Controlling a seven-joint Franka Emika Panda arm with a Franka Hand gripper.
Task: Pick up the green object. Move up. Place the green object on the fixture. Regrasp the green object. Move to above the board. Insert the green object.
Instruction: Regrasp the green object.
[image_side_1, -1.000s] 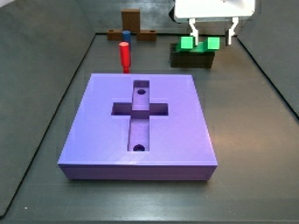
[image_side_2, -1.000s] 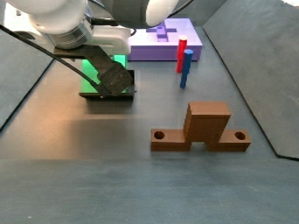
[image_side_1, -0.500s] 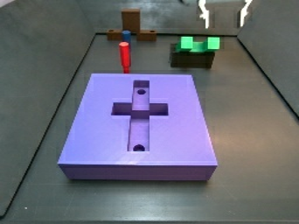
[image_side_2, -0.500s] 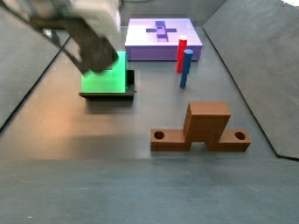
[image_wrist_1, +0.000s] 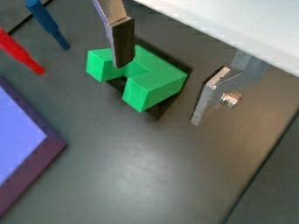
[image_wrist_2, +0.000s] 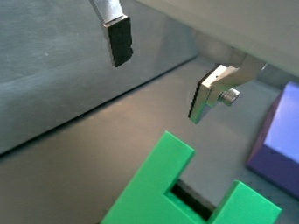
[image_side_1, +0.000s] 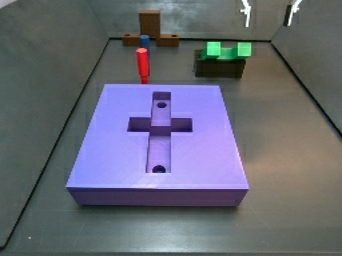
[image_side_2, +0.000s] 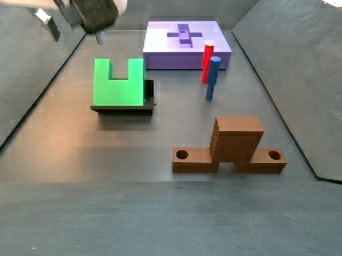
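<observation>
On the dark worktop (image_side_1: 294, 150) the purple board (image_side_1: 160, 150) lies flat, cross recess up. Beyond it, near the far wall in a side view, the dark fixture (image_side_1: 221, 68) carries the green object (image_side_1: 226, 49), lying flat on top with its notch open. A brown wooden piece (image_side_2: 234, 147) and slim red peg (image_side_1: 140, 64) stand apart. The hand (image_side_1: 269, 13) hangs above the green object, fingers (image_wrist_1: 118, 39) spread wide, gripping nothing.
</observation>
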